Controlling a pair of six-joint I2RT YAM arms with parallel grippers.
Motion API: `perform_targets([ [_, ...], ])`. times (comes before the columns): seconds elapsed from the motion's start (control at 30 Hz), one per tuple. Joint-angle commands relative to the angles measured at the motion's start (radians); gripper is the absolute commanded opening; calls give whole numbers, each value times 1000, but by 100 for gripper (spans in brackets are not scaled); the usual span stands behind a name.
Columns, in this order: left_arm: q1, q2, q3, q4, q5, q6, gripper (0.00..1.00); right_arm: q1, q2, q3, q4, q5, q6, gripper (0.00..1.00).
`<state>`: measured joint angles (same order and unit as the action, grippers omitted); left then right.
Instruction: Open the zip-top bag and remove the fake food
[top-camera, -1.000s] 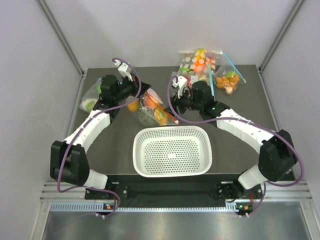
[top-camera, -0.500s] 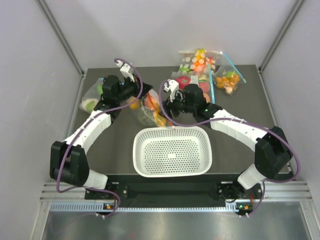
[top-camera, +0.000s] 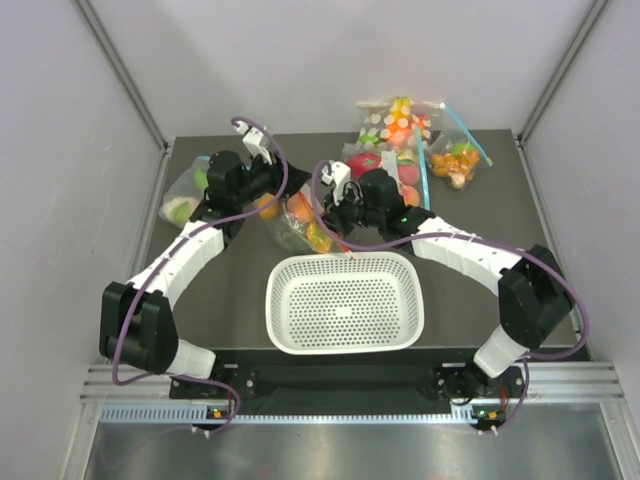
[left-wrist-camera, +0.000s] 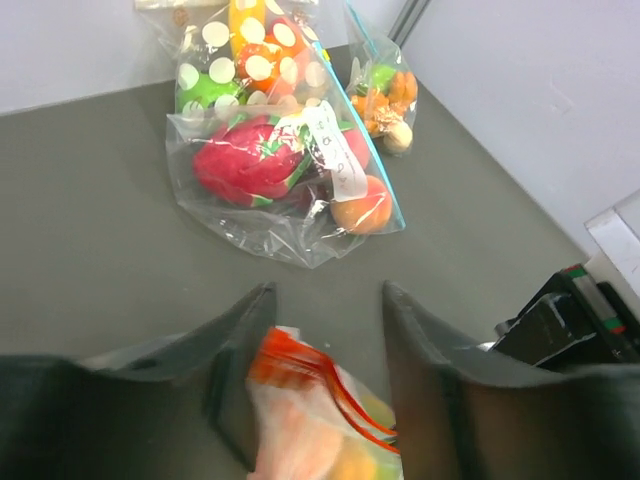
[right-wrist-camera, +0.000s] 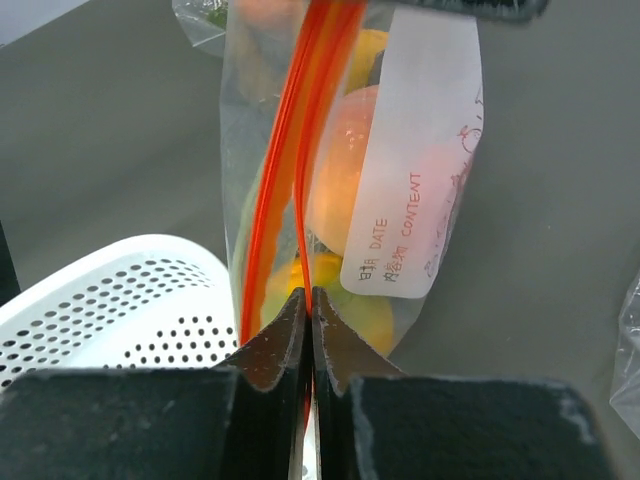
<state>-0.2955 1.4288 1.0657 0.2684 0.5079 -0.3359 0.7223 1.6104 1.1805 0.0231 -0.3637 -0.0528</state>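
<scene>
The white label (right-wrist-camera: 415, 160) on the zip-top bag (right-wrist-camera: 262, 130) reads "DATE" and "CONTENT".

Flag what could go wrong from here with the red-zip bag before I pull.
The right gripper is shut on the zip-top bag at its fingertips, seemingly on only one red-orange track; a pull may slip off or keep the zip sealed. The left gripper has open jaws around the bag's mouth, gripping nothing, so a pull would likely drag the bag rather than open it.
</scene>
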Motion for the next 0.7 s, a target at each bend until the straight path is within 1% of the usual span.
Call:
perform_targets([
  [0.0,-4,-56,14,40,-46,12,55,12,-3,70,57,11,30,0],
  [0.07,-5,-79,13,32,-61,18,62,12,-10,73,58,41,36,0],
  [0.1,-7,-88,8,20,-89,20,69,11,-13,73,57,54,47,0],
  [0.17,-17,-123,-1,8,-132,43,76,9,-14,76,57,89,47,0],
  [0.2,-24,-140,-12,-7,-161,54,78,5,-14,77,57,98,86,0],
  [0.23,-28,-171,-16,-18,-222,73,82,2,-10,79,58,115,96,0],
  [0.4,-68,-258,-36,-75,-386,118,94,-18,2,90,67,144,159,0],
  [0.43,-79,-281,-39,-98,-414,133,95,-21,3,91,70,149,165,0],
  [0.47,-103,-291,-41,-110,-477,144,95,-21,8,99,74,155,172,0],
  [0.5,-119,-306,-42,-124,-499,152,95,-24,11,100,75,160,185,0],
  [0.57,-174,-317,-50,-159,-622,172,95,-27,19,113,78,166,197,0],
  [0.6,-191,-323,-64,-166,-662,179,95,-29,22,116,78,166,206,0],
  [0.67,-232,-344,-81,-184,-722,181,92,-32,32,123,80,175,215,0],
])
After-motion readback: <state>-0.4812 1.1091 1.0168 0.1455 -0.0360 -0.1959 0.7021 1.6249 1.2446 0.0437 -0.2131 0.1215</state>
